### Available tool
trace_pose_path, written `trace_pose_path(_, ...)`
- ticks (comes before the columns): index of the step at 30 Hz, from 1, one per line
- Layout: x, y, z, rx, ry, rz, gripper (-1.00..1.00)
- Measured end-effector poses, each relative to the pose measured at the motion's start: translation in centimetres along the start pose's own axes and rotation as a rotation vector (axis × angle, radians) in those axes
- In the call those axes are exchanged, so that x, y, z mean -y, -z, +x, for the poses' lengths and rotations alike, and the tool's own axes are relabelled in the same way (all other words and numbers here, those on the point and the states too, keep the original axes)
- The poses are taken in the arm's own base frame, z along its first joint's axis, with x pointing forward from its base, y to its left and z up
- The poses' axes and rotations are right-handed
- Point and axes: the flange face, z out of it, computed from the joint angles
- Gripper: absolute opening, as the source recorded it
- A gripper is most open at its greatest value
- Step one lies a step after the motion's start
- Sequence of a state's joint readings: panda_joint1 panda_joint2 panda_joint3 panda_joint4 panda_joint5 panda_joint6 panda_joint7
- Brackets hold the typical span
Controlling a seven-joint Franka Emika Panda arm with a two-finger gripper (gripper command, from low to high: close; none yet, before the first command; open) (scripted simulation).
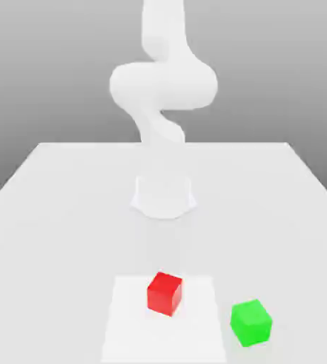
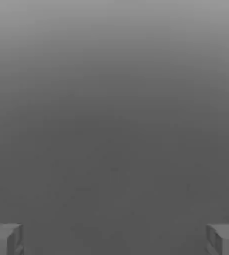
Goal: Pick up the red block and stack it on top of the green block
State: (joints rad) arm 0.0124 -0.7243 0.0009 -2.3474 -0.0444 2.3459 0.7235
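Two blocks are seen on the white table (image 1: pixel 67 185), both down by its near edge. The red block (image 1: pixel 165 293) is sat roughly midway along that edge, inside a slightly brighter rectangular patch (image 1: pixel 127 320) on the surface, turned a bit so one corner faces forward. The green block (image 1: pixel 252 322) is placed near it toward the exterior view's right and a touch closer to the near edge — the two aren't touching, a clear strip of table is left between them. Nothing is stacked on either one.

The white arm (image 1: pixel 163 85) is seen rising from its round base (image 1: pixel 163 195), which is planted around the middle of the table, well back from both blocks, with the arm curled upward and out past the frame.

In the hand view the gripper (image 2: pixel 114 239) is spread wide — the two grey fingertips (image 2: pixel 4 239) are parked at opposite sides with a big gap between them and nothing is held. Only plain grey background is faced by it.
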Motion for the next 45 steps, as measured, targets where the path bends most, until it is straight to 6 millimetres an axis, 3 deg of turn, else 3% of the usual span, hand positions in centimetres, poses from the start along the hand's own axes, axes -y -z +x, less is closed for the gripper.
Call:
trace_pose_path(5,-1.7,-10.6,-2.9,0.115,0.240,-0.114,0.00)
trace_pose_path(11,-5.9,-21.1,-8.0,0.292,0.504,-0.191,0.00)
trace_pose_path(16,-10.7,-27.8,-13.5,0.465,0.709,-0.200,0.00)
trace_pose_path(20,-14.7,-31.7,-18.5,0.610,0.862,-0.166,0.00)
trace_pose_path(24,-18.0,-34.2,-23.5,0.734,0.989,-0.105,0.00)
trace_pose_path(30,-20.7,-38.4,-26.7,0.748,0.998,-0.099,0.00)
trace_pose_path(31,-21.0,-38.8,-27.1,0.749,0.999,-0.100,-1.00)
trace_pose_path(38,-21.0,-38.8,-27.1,0.751,0.998,-0.099,-1.00)
trace_pose_path(45,-18.6,-34.6,-24.1,0.750,0.990,-0.102,-1.00)
